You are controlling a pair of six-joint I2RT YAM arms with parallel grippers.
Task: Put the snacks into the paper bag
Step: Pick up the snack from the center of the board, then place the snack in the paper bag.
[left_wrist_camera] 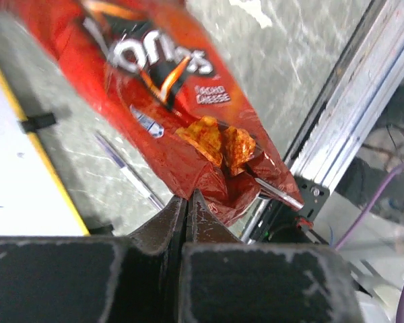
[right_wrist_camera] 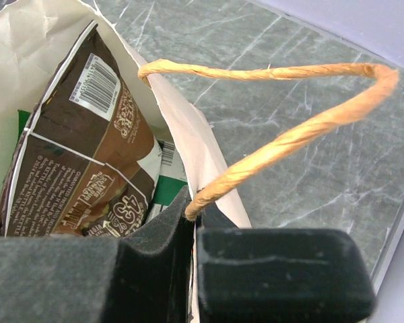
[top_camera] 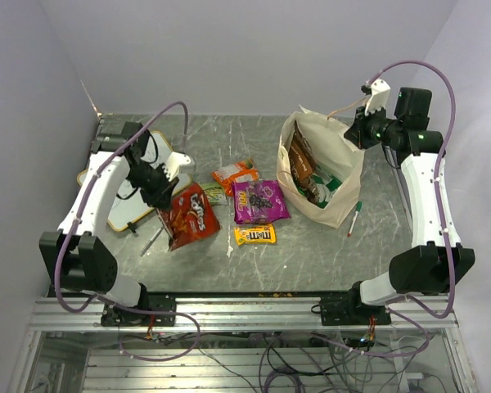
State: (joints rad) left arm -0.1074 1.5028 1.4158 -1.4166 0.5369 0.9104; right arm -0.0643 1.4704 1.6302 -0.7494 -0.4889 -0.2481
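Note:
My left gripper is shut on the edge of the red Doritos bag, at the left of the table. The tall tan paper bag stands at the back right. My right gripper is shut on its rim where a twisted handle is attached. A brown pouch and a green packet are inside the bag. On the table between the arms lie a purple pouch, a yellow M&M's packet, an orange pouch and a green-white pouch.
A white whiteboard lies under and behind the left arm, with a pen beside it on the table. A green-capped marker lies just right of the paper bag. The metal front rail runs close to the Doritos bag.

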